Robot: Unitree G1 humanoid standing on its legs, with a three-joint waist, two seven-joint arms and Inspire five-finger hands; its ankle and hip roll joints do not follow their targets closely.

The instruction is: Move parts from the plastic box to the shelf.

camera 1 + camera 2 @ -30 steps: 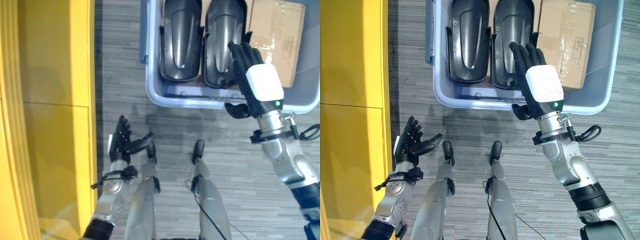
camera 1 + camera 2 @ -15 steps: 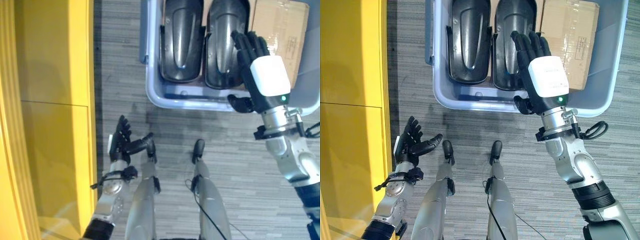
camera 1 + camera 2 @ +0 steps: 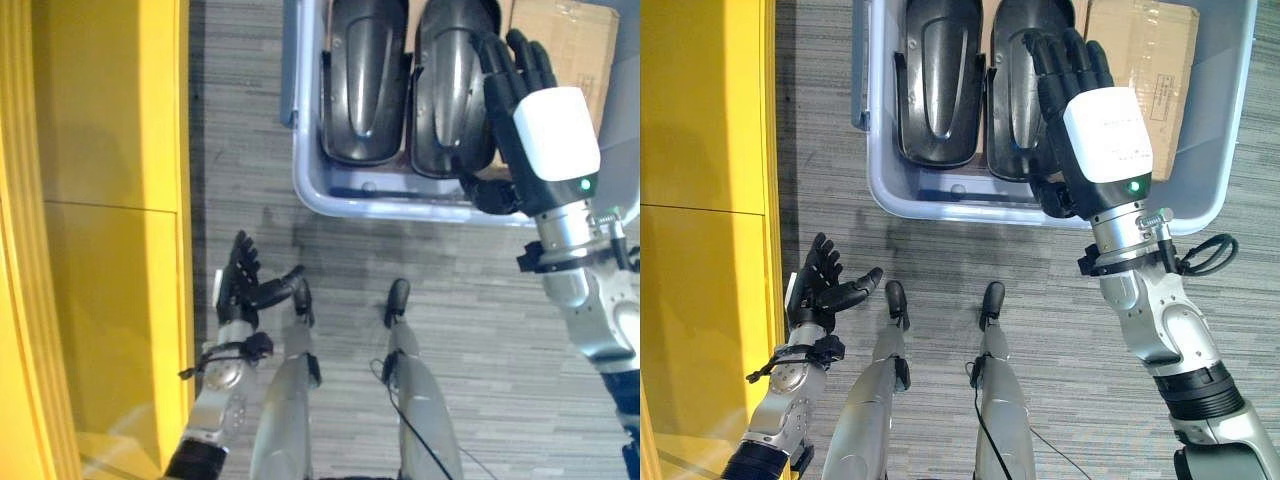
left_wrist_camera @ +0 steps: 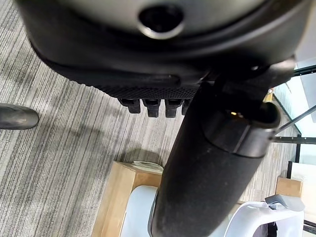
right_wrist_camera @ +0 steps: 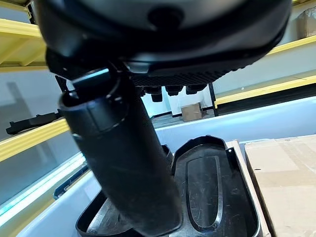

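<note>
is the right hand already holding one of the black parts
No, the right hand hovers with straight fingers over the right-hand black part in the plastic box, gripping nothing.

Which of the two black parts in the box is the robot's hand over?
The black part beside the cardboard box. The right hand hovers above it; the other black part lies uncovered.

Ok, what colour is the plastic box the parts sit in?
Pale blue-grey plastic box, best seen in the right eye view.

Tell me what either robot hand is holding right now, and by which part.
Nothing is held. The right robot hand hovers open over the black moulded plastic part in the pale blue plastic box; the left robot hand is open.
</note>
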